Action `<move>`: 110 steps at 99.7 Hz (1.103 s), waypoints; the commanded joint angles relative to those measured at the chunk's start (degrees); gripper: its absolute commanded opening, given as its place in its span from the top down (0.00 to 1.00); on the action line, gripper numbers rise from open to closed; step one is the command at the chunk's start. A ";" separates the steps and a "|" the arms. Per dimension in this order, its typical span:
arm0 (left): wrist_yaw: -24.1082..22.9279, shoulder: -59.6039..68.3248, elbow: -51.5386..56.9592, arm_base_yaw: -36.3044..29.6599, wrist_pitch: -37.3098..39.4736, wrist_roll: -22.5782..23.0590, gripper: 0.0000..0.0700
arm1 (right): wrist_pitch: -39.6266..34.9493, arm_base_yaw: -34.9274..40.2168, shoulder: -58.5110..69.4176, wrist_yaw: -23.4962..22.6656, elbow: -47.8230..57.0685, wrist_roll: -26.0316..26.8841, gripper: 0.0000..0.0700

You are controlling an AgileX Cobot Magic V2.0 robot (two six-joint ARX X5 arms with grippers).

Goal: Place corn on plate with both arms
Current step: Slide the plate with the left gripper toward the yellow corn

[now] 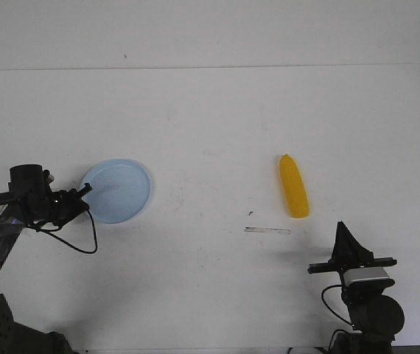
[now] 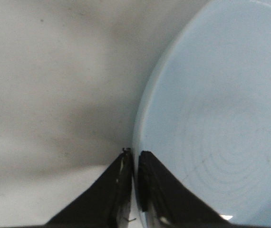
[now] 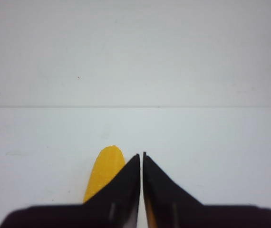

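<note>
- Presently, left gripper (image 2: pixel 134 164) is clamped on the plate (image 1: pixel 118 190) rim, near the table (image 1: pixel 210 110) left edge, presumably to steady or reposition it.
- Right gripper (image 3: pixel 141 164) has fingers together, empty, near the front edge, just short of the corn (image 1: pixel 294 186).
- Corn lies right of centre, well apart from plate.

Left gripper (image 2: pixel 134 154) pinched tight on the pale blue plate (image 2: pixel 216 118) rim at nine o'clock, white table (image 2: pixel 54 85) beside it

Black jointed arms (image 1: pixel 18 214), loose cables, silver camera module (image 1: pixel 366 276)
</note>
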 commanded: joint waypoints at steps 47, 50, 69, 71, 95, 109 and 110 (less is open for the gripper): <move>2.05 -4.63 0.81 -23.43 10.34 -1.64 1.00 | 0.57 0.07 0.09 0.17 -0.07 -0.24 0.99; 2.03 -4.02 0.81 -25.07 11.26 -3.10 1.00 | 0.57 0.07 0.09 0.15 -0.07 -0.22 0.99; 2.03 0.39 0.81 -30.60 14.21 -10.93 1.00 | 0.57 0.07 0.09 0.17 -0.07 -0.22 0.99; 2.03 0.85 0.81 -31.06 14.25 -11.32 1.00 | 0.57 0.07 0.09 0.15 -0.07 -0.22 0.99; 2.03 4.94 0.81 -34.75 15.21 -14.86 0.99 | 0.57 0.07 0.09 0.15 -0.07 -0.24 0.99; 2.05 5.18 0.81 -35.58 16.46 -14.84 0.76 | 0.57 0.07 0.09 0.17 -0.07 -0.24 0.99; 2.03 5.18 0.81 -35.65 16.61 -14.84 0.74 | 0.57 0.07 0.09 0.17 -0.07 -0.24 0.99</move>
